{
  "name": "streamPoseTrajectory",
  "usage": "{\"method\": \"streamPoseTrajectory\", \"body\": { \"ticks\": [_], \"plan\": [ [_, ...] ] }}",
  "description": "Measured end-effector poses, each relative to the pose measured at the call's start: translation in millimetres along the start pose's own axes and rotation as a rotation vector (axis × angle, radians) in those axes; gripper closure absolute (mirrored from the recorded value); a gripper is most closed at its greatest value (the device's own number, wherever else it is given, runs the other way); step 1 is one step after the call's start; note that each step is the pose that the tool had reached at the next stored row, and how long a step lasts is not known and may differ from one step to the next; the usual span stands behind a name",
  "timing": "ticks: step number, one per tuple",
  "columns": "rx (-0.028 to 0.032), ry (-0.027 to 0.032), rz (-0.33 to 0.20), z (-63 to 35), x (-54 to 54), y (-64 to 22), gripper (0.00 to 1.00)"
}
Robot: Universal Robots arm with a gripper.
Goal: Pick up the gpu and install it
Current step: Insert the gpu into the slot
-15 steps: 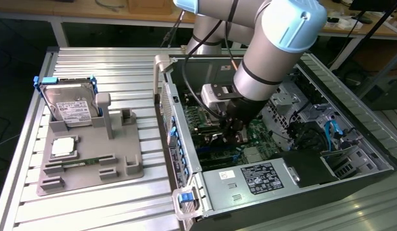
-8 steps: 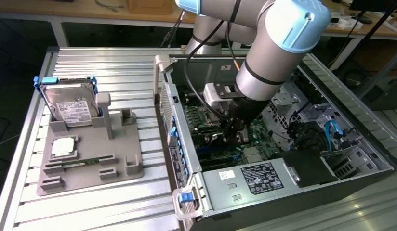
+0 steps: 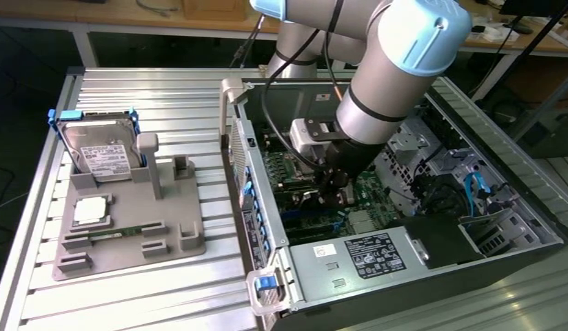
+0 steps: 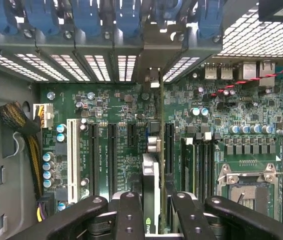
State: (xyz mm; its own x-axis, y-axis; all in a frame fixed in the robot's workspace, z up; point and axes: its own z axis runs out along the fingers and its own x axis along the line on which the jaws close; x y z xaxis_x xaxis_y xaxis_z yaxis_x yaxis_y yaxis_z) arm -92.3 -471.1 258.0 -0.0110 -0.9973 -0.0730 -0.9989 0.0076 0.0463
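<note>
Exterior view: the gripper [image 3: 332, 194] reaches deep into the open computer case [image 3: 236, 148], at three o'clock from the hard drive [image 3: 100, 155] on the tabletop [image 3: 146, 296]; the arm [image 3: 394, 83] masks the slot. Wrist view: nearly closed fingers [image 4: 130, 215] clamp the gpu [image 4: 150, 172] edge-on over the motherboard [image 4: 106, 105]. Seating it well likely means holding it upright, bracket [image 4: 154, 80] square to the case, pressure even. Its slot lies hidden beneath.
</note>
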Motion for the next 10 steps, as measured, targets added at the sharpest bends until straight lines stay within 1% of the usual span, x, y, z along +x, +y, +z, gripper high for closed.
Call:
{"method": "streamPoseTrajectory", "body": {
  "ticks": [4, 7, 10],
  "plan": [
    [0.0005, -0.0003, 0.007, 0.1, 0.0, 0.7, 0.73],
    [0.0008, 0.0023, 0.009, 0.2, 0.1, 0.8, 0.73],
    [0.0008, 0.0031, 0.011, 0.0, 0.1, 0.8, 0.73]
  ]
}}
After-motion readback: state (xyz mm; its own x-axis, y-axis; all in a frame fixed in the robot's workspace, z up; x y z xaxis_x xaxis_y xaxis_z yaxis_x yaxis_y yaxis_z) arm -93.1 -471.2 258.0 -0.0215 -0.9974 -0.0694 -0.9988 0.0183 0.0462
